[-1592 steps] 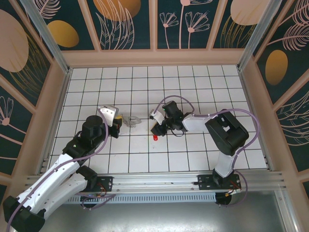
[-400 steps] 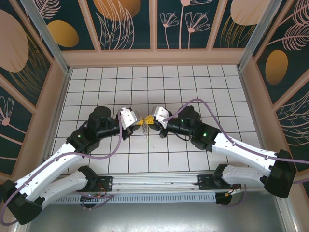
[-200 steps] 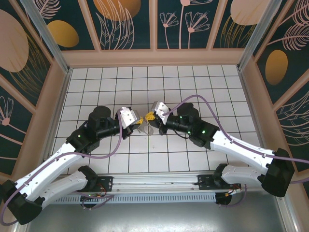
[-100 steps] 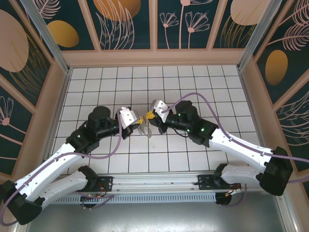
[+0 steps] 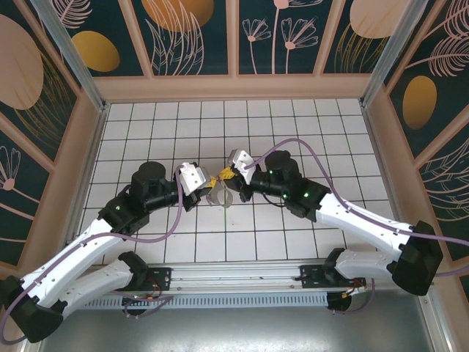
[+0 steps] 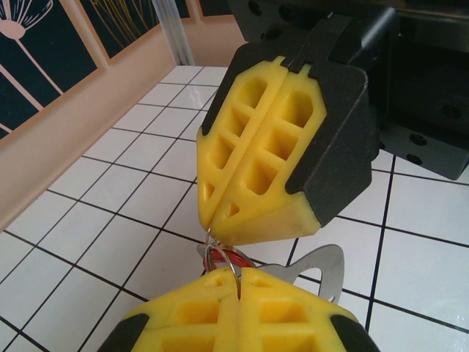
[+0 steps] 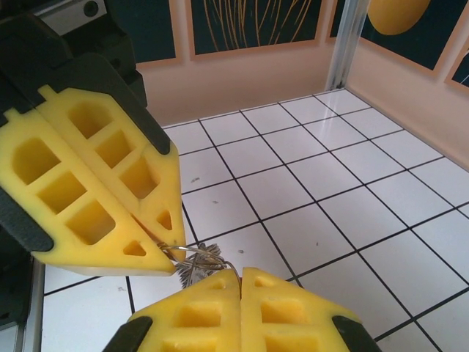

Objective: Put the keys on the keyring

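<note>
Above the middle of the white tiled tabletop [image 5: 293,125], the left gripper [image 5: 211,180] and the right gripper [image 5: 226,176] meet tip to tip, both raised off the tiles. Each has its yellow honeycomb-patterned pads pressed flat together, so both sets of jaws are fully closed. The pale silvery oval metal keyring [image 5: 220,195] hangs just below the two tips. In the left wrist view the left gripper [image 6: 236,293] sits at the bottom edge, and a flat silvery part of the keyring [image 6: 322,265] sticks out from behind its right pad, which suggests the left jaws are clamped on it. The right gripper [image 6: 220,213] points down from above, almost touching the left pads. The tiny red-headed key [image 6: 236,257] lies in the narrow gap between the tips, and its thin wire runs up to the right jaws, which appear to pinch it. In the right wrist view the right gripper [image 7: 240,290] and the left gripper [image 7: 157,246] have a small tangle of thin silvery wire [image 7: 194,257] between them. Whether the key is threaded onto the keyring cannot be made out.
</note>
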### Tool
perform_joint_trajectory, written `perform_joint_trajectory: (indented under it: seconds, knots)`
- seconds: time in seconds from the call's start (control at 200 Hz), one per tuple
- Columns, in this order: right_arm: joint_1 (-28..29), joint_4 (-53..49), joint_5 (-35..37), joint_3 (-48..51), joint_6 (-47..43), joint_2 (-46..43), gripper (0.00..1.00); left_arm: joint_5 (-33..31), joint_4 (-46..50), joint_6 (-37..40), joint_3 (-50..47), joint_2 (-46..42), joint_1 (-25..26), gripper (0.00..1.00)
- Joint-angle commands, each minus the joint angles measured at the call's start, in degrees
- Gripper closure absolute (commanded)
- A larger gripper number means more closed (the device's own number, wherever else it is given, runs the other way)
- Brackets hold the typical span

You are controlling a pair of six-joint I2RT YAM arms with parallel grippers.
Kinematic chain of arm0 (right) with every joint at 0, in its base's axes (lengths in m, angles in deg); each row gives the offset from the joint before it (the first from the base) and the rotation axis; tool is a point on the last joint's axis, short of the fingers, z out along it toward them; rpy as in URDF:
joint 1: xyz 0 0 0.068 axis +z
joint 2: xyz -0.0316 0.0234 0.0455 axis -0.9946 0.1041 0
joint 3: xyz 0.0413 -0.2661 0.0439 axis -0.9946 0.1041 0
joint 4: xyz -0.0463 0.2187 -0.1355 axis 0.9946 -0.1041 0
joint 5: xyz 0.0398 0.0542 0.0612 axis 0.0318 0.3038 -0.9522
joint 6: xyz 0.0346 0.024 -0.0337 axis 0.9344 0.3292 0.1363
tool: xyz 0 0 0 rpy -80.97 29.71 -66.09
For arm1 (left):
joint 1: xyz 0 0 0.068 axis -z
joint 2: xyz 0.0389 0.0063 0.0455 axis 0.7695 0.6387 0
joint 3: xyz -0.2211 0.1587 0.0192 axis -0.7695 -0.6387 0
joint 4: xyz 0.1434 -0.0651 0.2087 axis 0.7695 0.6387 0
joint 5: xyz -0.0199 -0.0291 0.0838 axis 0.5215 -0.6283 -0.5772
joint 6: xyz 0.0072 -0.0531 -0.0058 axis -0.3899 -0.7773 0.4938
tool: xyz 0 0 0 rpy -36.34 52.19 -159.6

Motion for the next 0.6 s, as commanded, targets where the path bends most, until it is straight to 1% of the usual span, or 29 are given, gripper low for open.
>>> perform_joint_trajectory:
  seconds: [0.0,0.05,0.095,0.215,0.31,0.345,0.425,0.49,0.596]
  knots:
    - [-2.04,-2.08,4.16,-2.22,1.88,1.98,1.00,4.30,-2.74,-0.08,1.21,-2.37,0.35,1.00]
    - [-2.05,-2.15,4.38,-2.36,2.04,2.03,1.00,4.31,-2.94,-0.21,1.04,-2.54,0.38,1.00]
    - [-2.04,-2.09,4.51,-2.34,2.01,1.74,0.96,4.22,-2.95,-0.27,1.02,-2.54,0.39,1.00]
    - [-2.05,-2.07,5.58,-1.58,1.50,-0.02,0.79,3.93,-3.03,-0.23,1.02,-2.54,0.38,1.00]
    - [-2.13,-1.49,6.89,0.27,0.52,-2.32,0.63,3.63,-3.18,-0.22,1.02,-2.55,0.41,1.00]
    - [-2.12,-1.49,7.25,0.74,0.15,-2.94,0.59,3.47,-3.20,-0.22,1.01,-2.57,0.39,1.00]
    - [-2.22,-2.15,7.87,1.36,-0.70,-4.06,0.56,3.38,-3.21,-0.29,1.18,-2.38,0.41,1.00]
    - [-2.22,-1.09,7.45,2.43,-1.56,-5.81,0.55,3.43,-3.13,-0.29,1.37,-2.23,0.42,1.00]
    - [-2.13,3.69,3.31,6.00,-3.20,-10.18,0.55,4.10,-3.10,-0.18,1.76,-1.63,0.42,1.00]
